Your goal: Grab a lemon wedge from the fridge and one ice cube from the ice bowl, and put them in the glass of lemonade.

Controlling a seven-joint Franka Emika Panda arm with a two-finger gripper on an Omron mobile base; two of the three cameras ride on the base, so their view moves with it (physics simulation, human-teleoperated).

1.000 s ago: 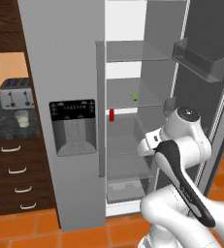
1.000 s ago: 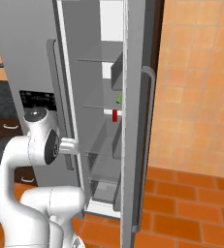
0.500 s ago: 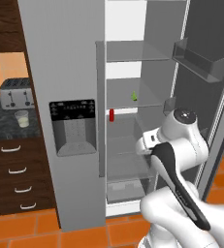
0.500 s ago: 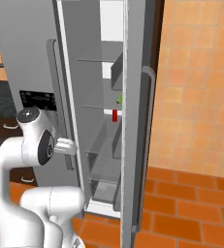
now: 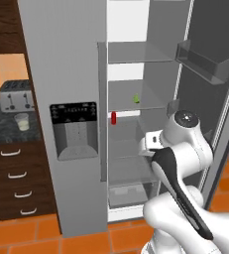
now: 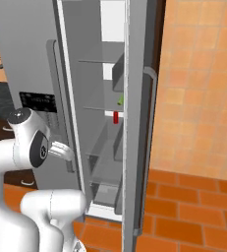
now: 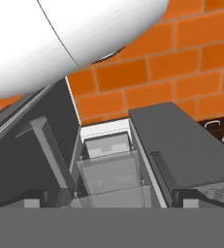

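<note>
The grey side-by-side fridge (image 5: pixel 71 74) stands with its right door (image 5: pixel 210 99) swung wide, baring glass shelves. The tiny lime-green lemon wedge (image 5: pixel 136 98) sits on a middle shelf well inside the compartment, and the same wedge shows past the door's edge from the right base camera (image 6: pixel 120 100). A small red item (image 5: pixel 113 117) stands at the back of the shelf just below and to the left of it. The white arm is folded in front of the lower shelves; its gripper (image 7: pixel 108 203) is spread wide and holds nothing. On the dark counter left of the fridge, the glass of lemonade (image 5: pixel 22 121) stands just before a silver toaster (image 5: pixel 16 95).
</note>
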